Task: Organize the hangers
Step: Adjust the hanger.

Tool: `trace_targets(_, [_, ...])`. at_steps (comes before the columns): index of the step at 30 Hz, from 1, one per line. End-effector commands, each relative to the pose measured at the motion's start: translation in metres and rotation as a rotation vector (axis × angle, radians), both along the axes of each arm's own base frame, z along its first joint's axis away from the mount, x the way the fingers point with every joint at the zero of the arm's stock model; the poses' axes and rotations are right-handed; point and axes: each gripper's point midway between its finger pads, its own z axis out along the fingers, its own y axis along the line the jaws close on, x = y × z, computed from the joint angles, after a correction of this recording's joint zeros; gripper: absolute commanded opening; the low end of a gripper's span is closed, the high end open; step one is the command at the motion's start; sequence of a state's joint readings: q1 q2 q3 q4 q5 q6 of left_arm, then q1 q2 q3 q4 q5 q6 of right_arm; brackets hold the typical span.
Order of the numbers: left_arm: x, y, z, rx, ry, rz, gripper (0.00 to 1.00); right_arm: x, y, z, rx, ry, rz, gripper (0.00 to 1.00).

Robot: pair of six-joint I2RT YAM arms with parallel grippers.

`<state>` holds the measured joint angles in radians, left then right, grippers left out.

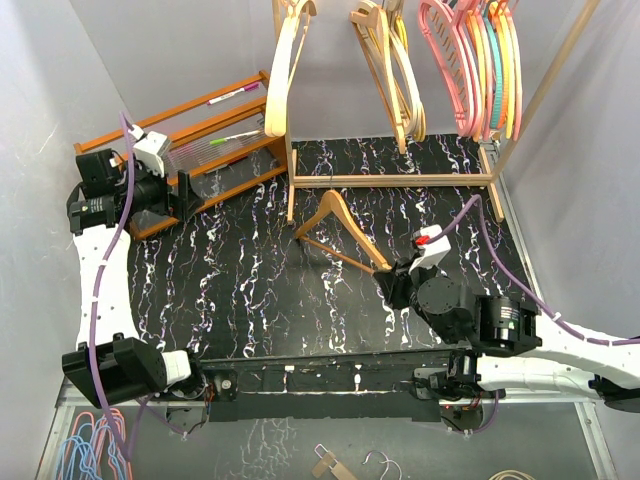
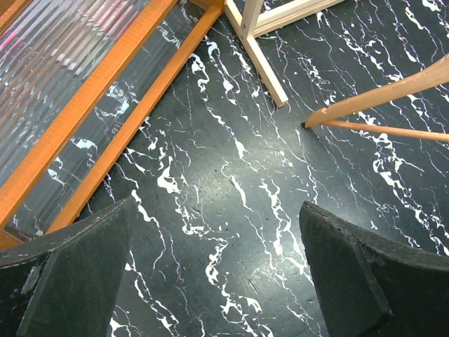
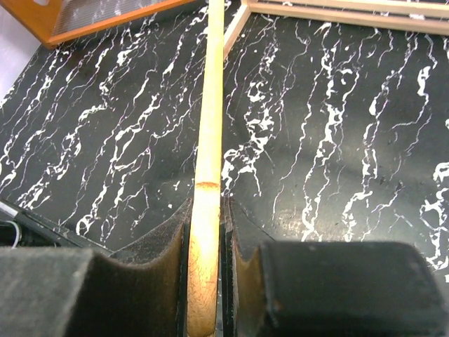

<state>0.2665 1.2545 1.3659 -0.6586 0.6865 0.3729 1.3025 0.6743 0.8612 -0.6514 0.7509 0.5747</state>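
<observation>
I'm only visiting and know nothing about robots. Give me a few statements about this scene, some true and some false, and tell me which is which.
1. The right pincer is clamped on a wooden hanger. True.
2. The left pincer holds a pink hanger. False: it is wide open and empty, over the table beside the orange rack.
3. Coloured hangers in pink, teal and yellow hang at the back right. True.
4. The table is plain white. False: it is black with white veins.
</observation>
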Motion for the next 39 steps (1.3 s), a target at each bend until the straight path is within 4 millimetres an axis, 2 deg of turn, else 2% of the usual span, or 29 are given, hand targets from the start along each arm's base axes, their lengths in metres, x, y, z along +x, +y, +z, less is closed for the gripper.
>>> trace_targets(1, [-0.010, -0.004, 0.006, -0.035, 0.005, 0.025, 0.98, 0.010, -0.005, 0.057, 0.073, -0.134, -0.024, 0.08])
trace_targets(3, [-0.013, -0.007, 0.003, -0.054, 0.022, 0.015, 0.98, 0.010, -0.004, 0.062, 0.063, -0.148, -0.007, 0.08])
trace_targets(5, [-0.024, -0.023, -0.001, -0.118, 0.059, -0.062, 0.98, 0.010, -0.003, 0.060, 0.039, -0.151, 0.001, 0.08])
trace_targets(8, [-0.053, -0.071, -0.010, -0.250, 0.105, -0.280, 0.98, 0.008, 0.001, 0.050, 0.021, -0.129, 0.018, 0.08])
trace_targets(10, [-0.057, -0.100, -0.029, -0.200, 0.050, -0.346, 0.98, 0.005, 0.003, 0.044, 0.023, -0.118, 0.033, 0.08])
trace_targets(12, [-0.046, -0.122, -0.043, -0.175, -0.031, -0.394, 0.97, 0.004, 0.004, 0.037, 0.025, -0.107, 0.039, 0.08])
trace_targets(14, [-0.032, -0.140, -0.057, -0.241, -0.007, -0.435, 0.98, 0.003, 0.004, 0.032, 0.028, -0.098, 0.044, 0.08])
trace_targets(18, [-0.001, -0.181, -0.082, -0.120, -0.046, -0.501, 0.98, 0.000, 0.005, 0.025, 0.023, -0.071, 0.048, 0.08])
trace_targets(21, [0.030, -0.194, -0.087, -0.089, -0.082, -0.503, 0.98, 0.000, 0.008, 0.021, 0.034, -0.057, 0.047, 0.08])
trace_targets(23, [0.040, -0.204, -0.091, -0.070, -0.098, -0.537, 0.98, 0.000, 0.011, 0.018, 0.043, -0.052, 0.051, 0.08])
trace_targets(28, [0.032, -0.235, -0.118, 0.077, -0.146, -0.728, 0.98, 0.000, 0.023, 0.015, 0.046, -0.056, 0.074, 0.08])
trace_targets(32, [0.029, -0.247, -0.126, 0.069, -0.143, -0.797, 0.98, 0.000, 0.026, 0.011, 0.041, -0.045, 0.072, 0.08])
trace_targets(37, [0.004, -0.265, -0.138, 0.050, -0.125, -0.951, 0.98, 0.000, 0.026, 0.011, 0.049, -0.043, 0.073, 0.08])
trace_targets(38, [0.003, -0.267, -0.141, 0.067, -0.124, -0.960, 0.94, 0.000, 0.026, 0.011, 0.048, -0.042, 0.072, 0.08])
trace_targets(39, [0.003, -0.268, -0.143, 0.075, -0.129, -0.967, 0.86, 0.000, 0.026, 0.010, 0.046, -0.041, 0.072, 0.08])
